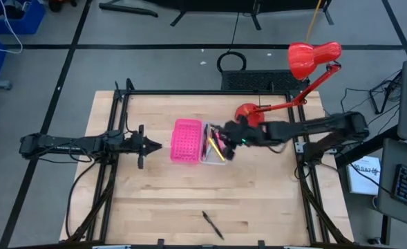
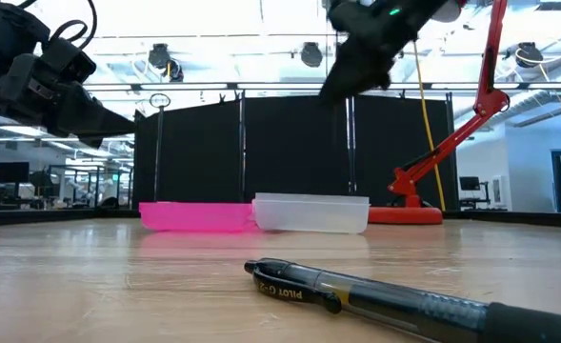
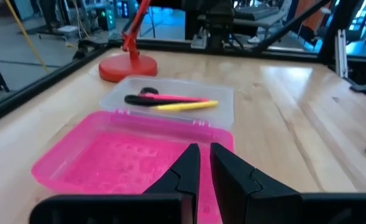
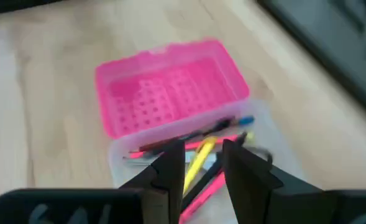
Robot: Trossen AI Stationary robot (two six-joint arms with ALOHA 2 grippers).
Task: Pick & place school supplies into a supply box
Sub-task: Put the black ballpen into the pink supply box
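Note:
The supply box (image 1: 213, 151) (image 2: 310, 211) is a translucent tray at mid-table, joined along one long side to a pink perforated lid (image 1: 187, 140) (image 4: 170, 93). Pink, yellow, black and blue pens (image 4: 198, 163) (image 3: 170, 102) lie inside it. A dark loop (image 4: 265, 155) beside them may be the scissors. One black pen (image 1: 213, 225) (image 2: 385, 291) lies alone near the table's near edge. My right gripper (image 1: 225, 135) (image 4: 204, 165) hovers open above the tray, holding nothing. My left gripper (image 1: 155, 145) (image 3: 205, 163) waits left of the pink lid, fingers nearly together.
A red desk lamp stands with its base (image 1: 248, 113) (image 2: 409, 211) just beyond the tray's far right, its arm and head (image 1: 314, 57) reaching over the far right corner. Bare wood lies between the tray and the lone pen. A black frame edges the table.

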